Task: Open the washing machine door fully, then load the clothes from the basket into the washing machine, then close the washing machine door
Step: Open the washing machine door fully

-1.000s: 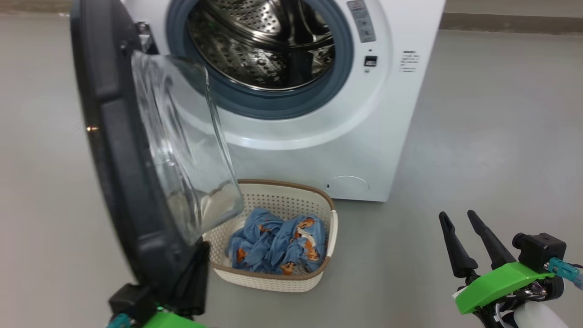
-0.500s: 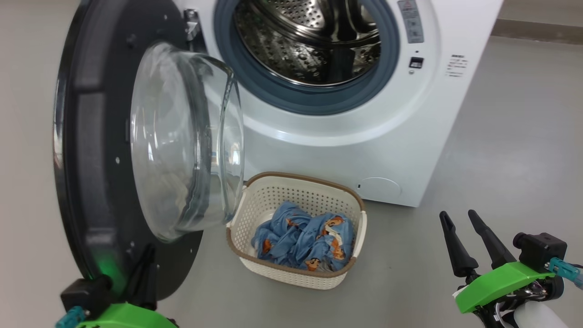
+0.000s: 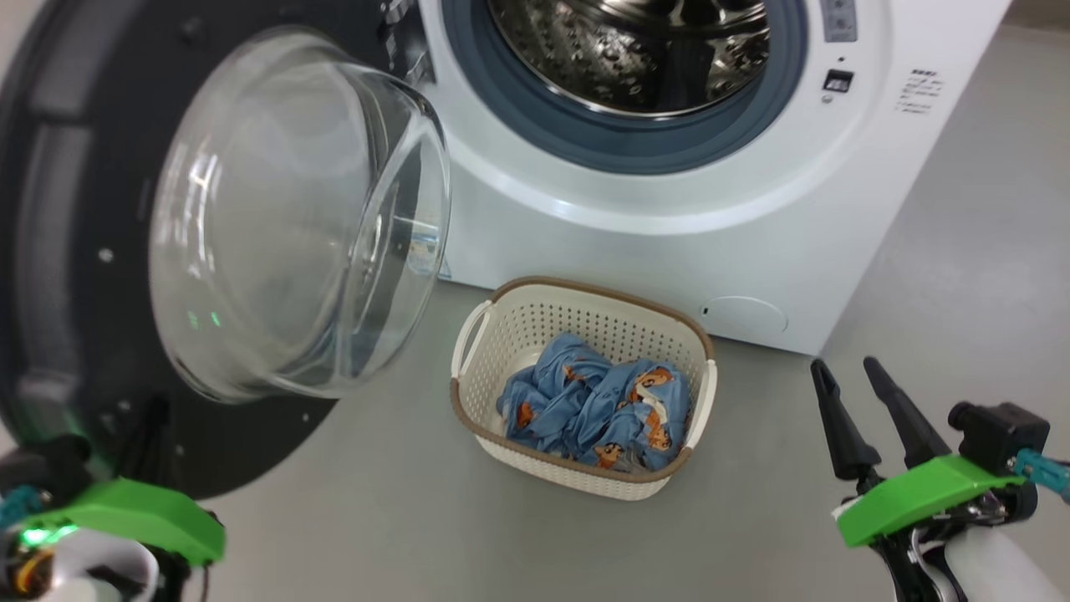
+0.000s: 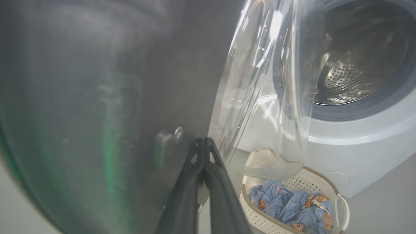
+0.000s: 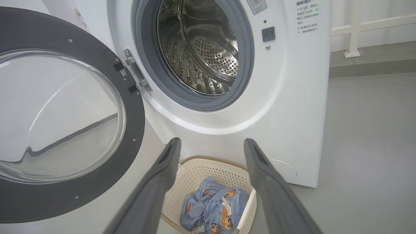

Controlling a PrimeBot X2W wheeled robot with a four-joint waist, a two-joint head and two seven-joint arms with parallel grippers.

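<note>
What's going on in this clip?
The robot is working at a washing machine. Its shut left gripper has its tips against the dark inner face of the door, which stands wide open. The drum looks empty. The clothes lie in the basket on the floor before the machine. The right gripper hangs open off to the right, holding nothing.

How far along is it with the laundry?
Done: the washing machine door stands wide open. In hand: the shut left gripper is at its inner face, apparently pushing. Left: all the clothes lie in the basket, the drum is empty; closing comes last.
</note>
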